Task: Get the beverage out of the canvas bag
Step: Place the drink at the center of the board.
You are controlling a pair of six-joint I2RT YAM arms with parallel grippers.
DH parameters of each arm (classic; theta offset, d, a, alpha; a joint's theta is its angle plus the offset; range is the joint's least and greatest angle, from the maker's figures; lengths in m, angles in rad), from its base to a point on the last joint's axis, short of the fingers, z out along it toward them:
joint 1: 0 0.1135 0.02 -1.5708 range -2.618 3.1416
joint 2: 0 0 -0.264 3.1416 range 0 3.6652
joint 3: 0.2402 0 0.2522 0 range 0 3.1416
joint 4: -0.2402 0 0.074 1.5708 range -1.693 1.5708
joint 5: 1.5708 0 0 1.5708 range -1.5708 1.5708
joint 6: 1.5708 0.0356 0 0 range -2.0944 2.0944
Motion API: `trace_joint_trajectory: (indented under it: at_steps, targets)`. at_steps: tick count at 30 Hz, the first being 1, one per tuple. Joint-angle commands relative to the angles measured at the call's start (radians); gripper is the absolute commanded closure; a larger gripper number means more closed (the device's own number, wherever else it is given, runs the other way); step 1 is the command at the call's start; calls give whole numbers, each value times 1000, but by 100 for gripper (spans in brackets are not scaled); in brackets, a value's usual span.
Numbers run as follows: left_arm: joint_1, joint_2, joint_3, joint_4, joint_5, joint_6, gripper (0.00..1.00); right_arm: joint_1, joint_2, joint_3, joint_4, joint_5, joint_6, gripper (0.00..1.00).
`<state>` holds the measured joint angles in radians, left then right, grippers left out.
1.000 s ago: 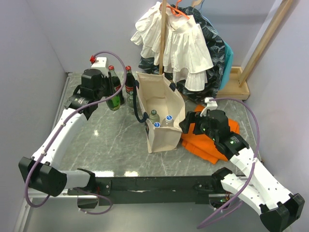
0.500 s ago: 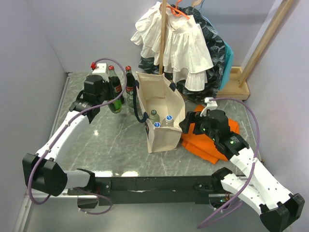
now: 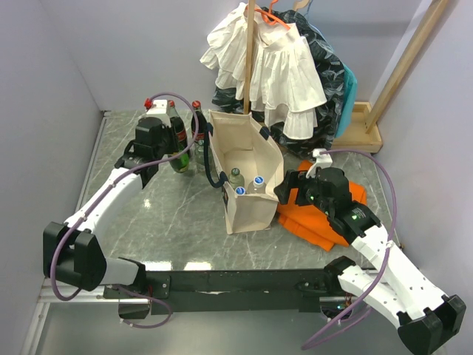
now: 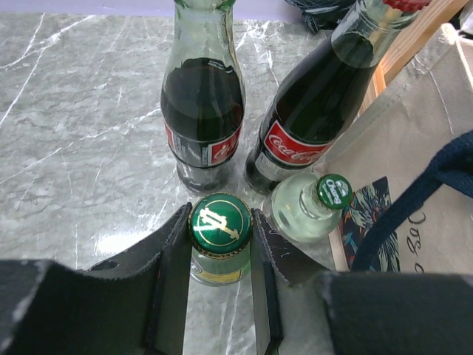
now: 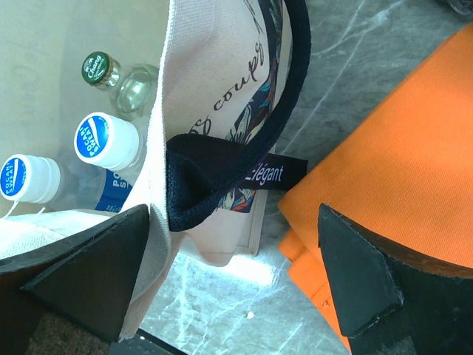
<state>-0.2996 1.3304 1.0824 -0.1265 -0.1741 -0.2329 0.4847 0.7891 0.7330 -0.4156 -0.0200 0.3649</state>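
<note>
Left gripper (image 4: pixel 221 248), shifted bagward: we log it clamped on the upright green-capped bottle (image 4: pixel 220 224), far-left desk corner, left of canvas bag (image 3: pixel 247 200). Right gripper (image 5: pixel 222 259) spread astride bag rim.

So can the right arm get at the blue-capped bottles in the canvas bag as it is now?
Probably not without shifting: the right gripper is open astride the canvas bag's side wall and navy handle. The top is open, though, and the blue-capped bottles stand just inside, uncovered.
</note>
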Motion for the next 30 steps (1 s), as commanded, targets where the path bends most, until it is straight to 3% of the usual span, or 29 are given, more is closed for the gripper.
trace_joint_trajectory:
  at_steps: [1, 30]
  targets:
    - [4, -20, 19, 237, -10, -19, 99, 6, 12, -4, -48, 18, -37, 0]
    - [1, 85, -68, 404, -28, -25, 99, 8, 7, -6, -49, 34, -34, 0]
